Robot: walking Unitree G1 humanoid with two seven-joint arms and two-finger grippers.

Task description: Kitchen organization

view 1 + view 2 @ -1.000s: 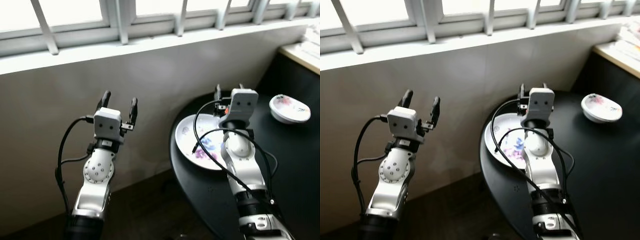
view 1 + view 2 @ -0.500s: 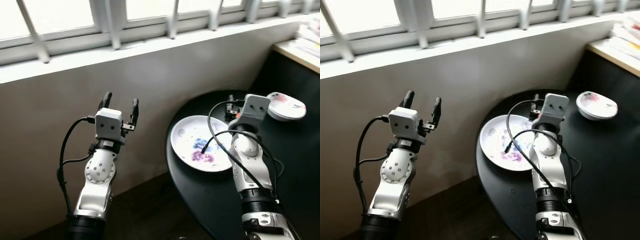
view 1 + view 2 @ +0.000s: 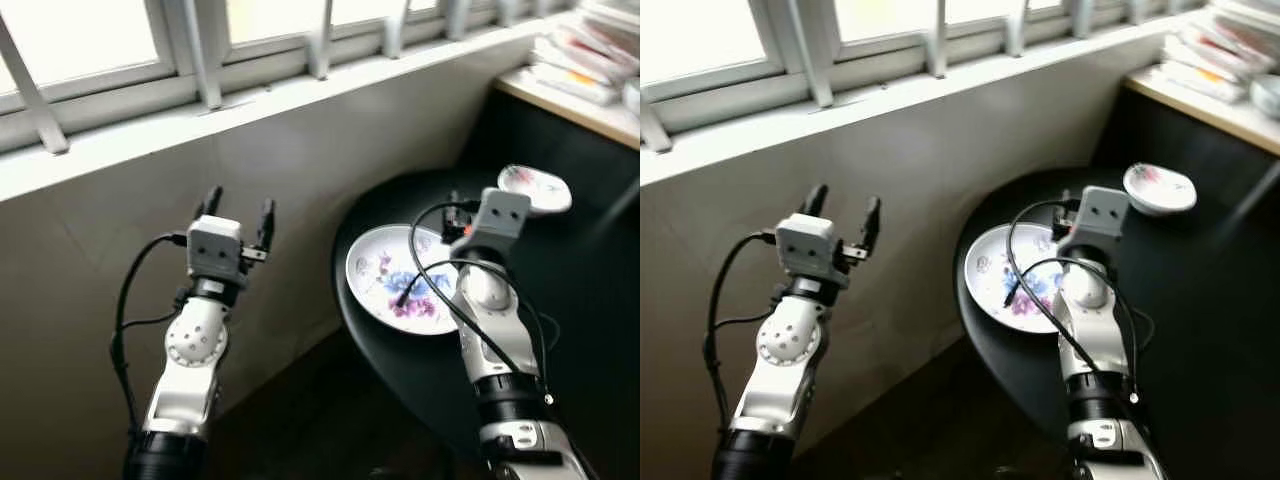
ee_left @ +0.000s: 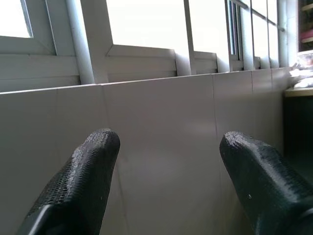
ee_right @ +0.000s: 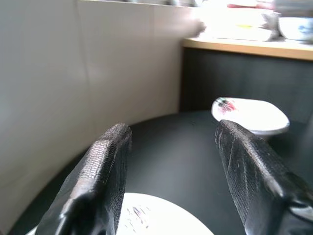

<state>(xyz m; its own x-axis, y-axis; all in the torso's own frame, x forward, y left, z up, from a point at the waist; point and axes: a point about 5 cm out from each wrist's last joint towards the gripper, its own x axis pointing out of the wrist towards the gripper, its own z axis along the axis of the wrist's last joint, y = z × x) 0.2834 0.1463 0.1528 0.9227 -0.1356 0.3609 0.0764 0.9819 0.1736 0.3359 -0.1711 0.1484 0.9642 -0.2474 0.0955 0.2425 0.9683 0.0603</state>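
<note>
A white plate (image 3: 390, 290) with blue and purple flowers lies near the left edge of a round black table (image 3: 590, 330). A small white bowl (image 3: 535, 188) with a red pattern sits farther back on it. My right gripper (image 5: 173, 129) is open and empty. It hovers above the plate's far side and points toward the bowl (image 5: 249, 115). Its wrist block (image 3: 500, 212) stands over the plate's right rim. My left gripper (image 3: 240, 203) is raised in front of the tiled wall, left of the table, open and empty (image 4: 167, 138).
A barred window with a white sill (image 3: 250, 100) runs along the back wall. A wooden counter (image 3: 565, 95) at the back right carries stacked packets (image 3: 590, 55). Dark floor (image 3: 320, 420) lies between the wall and the table.
The whole view has shifted as the camera moved. My right gripper swung right, from the plate's right side toward the bowl. The left arm holds the same pose.
</note>
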